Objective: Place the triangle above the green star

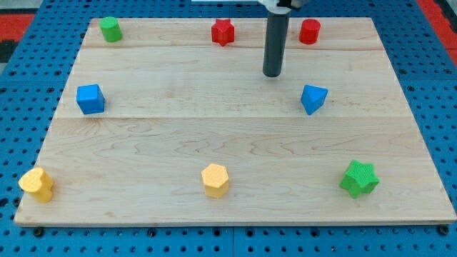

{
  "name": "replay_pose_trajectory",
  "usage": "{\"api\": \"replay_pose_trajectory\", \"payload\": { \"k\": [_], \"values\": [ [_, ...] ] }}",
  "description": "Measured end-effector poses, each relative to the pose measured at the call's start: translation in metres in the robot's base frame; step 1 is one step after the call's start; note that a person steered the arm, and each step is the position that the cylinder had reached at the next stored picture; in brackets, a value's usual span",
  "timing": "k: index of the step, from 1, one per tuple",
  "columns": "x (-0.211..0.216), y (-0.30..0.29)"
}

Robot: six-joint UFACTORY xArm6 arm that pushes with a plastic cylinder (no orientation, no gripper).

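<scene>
Starting at the view's left edge of the pale wooden board (235, 143), a yellow block of rounded shape (36, 184) sits in the bottom corner, a blue cube (91, 98) lies above it at mid-height, and a green cylinder-like block (110, 29) stands near the top corner. Toward the middle, a yellow hexagonal block (216, 179) rests close to the bottom edge, and a red star-shaped block (223, 31) lies near the top edge. Just to its right the dark rod comes down from the view's top, and my tip (272, 74) rests on the wood — apart from every block, between the red star and a red cylinder-like block (309, 31) but lower than both. I carry no jaws, so there is nothing to open, close or grip with — only the bare rod end. The blue triangular block (313, 98) lies to the lower right of my tip, near but not touching. Well below it, by the bottom right corner, sits the green star-shaped block (358, 178), slightly further right than the triangle. A blue pegboard surface (443, 86) surrounds the board.
</scene>
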State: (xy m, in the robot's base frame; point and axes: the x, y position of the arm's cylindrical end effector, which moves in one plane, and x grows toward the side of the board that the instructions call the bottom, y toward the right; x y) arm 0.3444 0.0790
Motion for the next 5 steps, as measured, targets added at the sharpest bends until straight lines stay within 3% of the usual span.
{"api": "replay_pose_trajectory", "payload": {
  "k": [5],
  "values": [
    [0.0053, 0.0113]
  ]
}}
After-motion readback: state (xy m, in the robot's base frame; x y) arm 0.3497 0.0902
